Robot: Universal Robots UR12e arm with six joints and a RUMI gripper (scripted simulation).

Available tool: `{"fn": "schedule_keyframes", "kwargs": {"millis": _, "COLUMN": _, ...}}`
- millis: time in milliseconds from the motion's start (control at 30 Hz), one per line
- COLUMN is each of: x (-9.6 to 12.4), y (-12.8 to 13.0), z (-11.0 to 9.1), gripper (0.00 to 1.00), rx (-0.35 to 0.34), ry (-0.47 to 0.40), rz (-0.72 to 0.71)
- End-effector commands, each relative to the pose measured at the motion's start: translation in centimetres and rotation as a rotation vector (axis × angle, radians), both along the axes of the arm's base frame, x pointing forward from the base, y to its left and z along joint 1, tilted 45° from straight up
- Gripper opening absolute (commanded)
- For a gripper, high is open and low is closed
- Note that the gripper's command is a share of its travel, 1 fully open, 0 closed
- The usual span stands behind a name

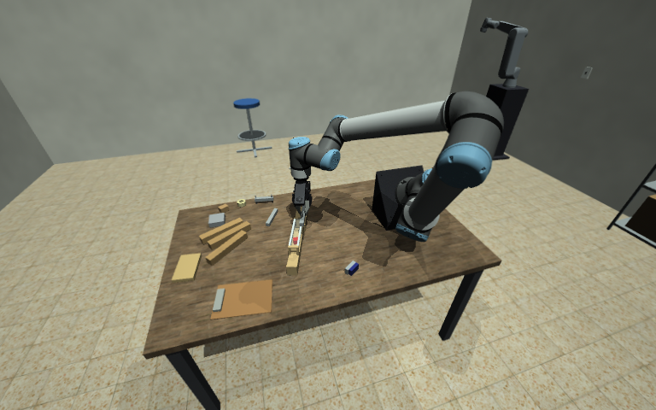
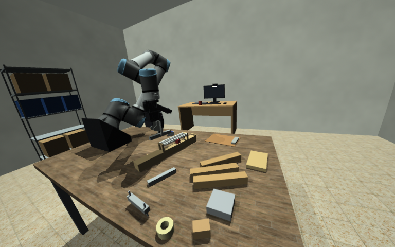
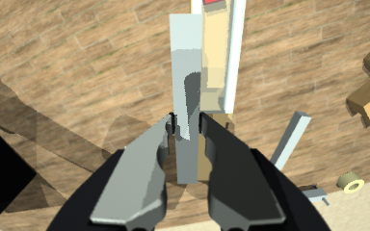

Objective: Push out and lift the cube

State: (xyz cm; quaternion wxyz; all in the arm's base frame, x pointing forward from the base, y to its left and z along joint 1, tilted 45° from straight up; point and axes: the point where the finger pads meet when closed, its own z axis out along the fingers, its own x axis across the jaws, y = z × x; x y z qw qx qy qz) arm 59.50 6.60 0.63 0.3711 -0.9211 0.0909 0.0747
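Note:
The long tan channel lies in the middle of the table, with a white slatted roof over its middle stretch. The small red cube sits inside under the roof. My gripper is shut on a flat grey bar. It hangs low over the channel end nearer the robot base. The bar points along the channel toward the cube, its tip short of the cube and over the channel's left side. I cannot tell whether the bar touches the channel.
A second grey bar, a metal clip, a pale ring, wooden planks and a grey block lie beside the channel. A blue-white block and an orange mat lie further off.

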Motion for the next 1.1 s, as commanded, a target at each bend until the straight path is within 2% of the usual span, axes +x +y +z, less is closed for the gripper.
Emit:
{"fn": "schedule_keyframes", "kwargs": {"millis": 0, "x": 0.7, "y": -5.3, "z": -6.2, "gripper": 0.00, "rx": 0.006, "ry": -0.003, "rz": 0.003}}
{"fn": "schedule_keyframes", "kwargs": {"millis": 167, "x": 0.2, "y": -7.6, "z": -9.0, "gripper": 0.00, "rx": 0.011, "ry": -0.003, "rz": 0.005}}
{"fn": "schedule_keyframes", "kwargs": {"millis": 400, "x": 0.1, "y": -7.9, "z": -9.4, "gripper": 0.00, "rx": 0.011, "ry": -0.003, "rz": 0.005}}
{"fn": "schedule_keyframes", "kwargs": {"millis": 667, "x": -0.1, "y": -5.0, "z": -12.2, "gripper": 0.00, "rx": 0.011, "ry": -0.003, "rz": 0.005}}
{"fn": "schedule_keyframes", "kwargs": {"millis": 1067, "x": -0.2, "y": -4.3, "z": -13.0, "gripper": 0.00, "rx": 0.011, "ry": -0.003, "rz": 0.005}}
